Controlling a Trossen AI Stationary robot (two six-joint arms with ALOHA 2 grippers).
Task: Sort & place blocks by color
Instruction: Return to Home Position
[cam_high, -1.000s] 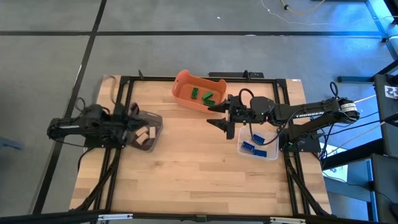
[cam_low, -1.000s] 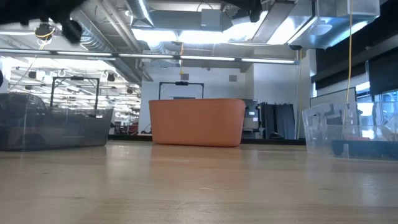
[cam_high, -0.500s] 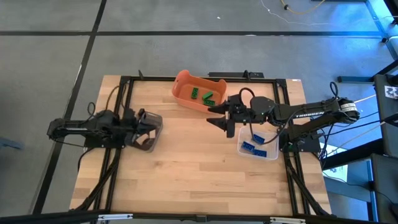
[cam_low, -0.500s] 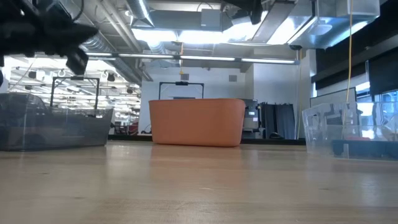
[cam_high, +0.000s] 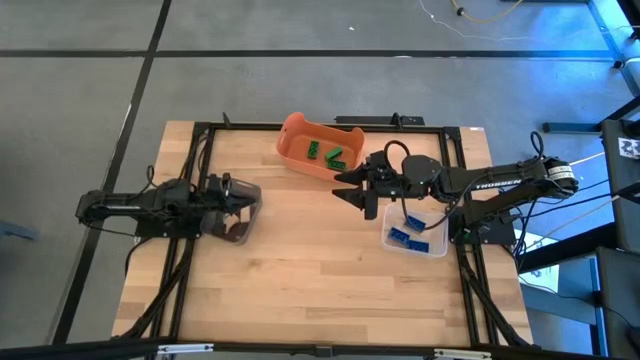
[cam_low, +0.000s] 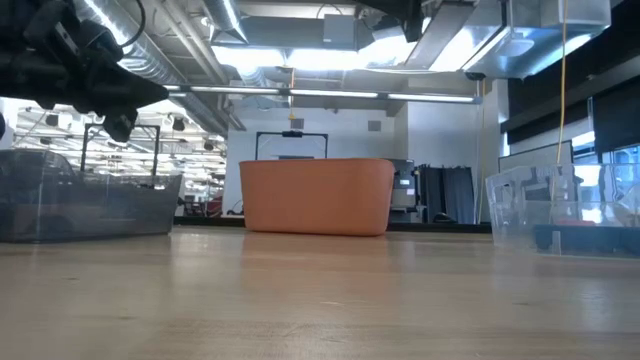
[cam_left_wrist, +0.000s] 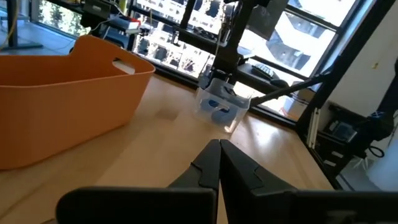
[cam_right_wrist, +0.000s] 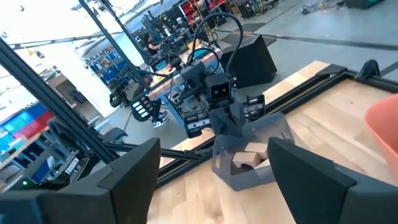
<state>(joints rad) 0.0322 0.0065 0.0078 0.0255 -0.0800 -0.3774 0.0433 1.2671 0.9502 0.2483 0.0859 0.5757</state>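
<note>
So, the green blocks are lying in the orange bin at upper centre of the high view. The blue blocks are in the clear bin right of centre. The tan blocks are in the dark bin left of centre, though only the right wrist view shows them properly. All three bins stand on the desk, with the dark one well apart from the other two.

The left pincer hangs over the dark bin with its fingers pressed together and nothing between them. The right pincer hovers just beside the orange bin's lower right rim, up and left of the clear bin. Its fingers are spread wide and empty, pointing toward the frame's left.

In the low view the orange bin sits dead centre, with the left arm dark in the upper left corner.
</note>
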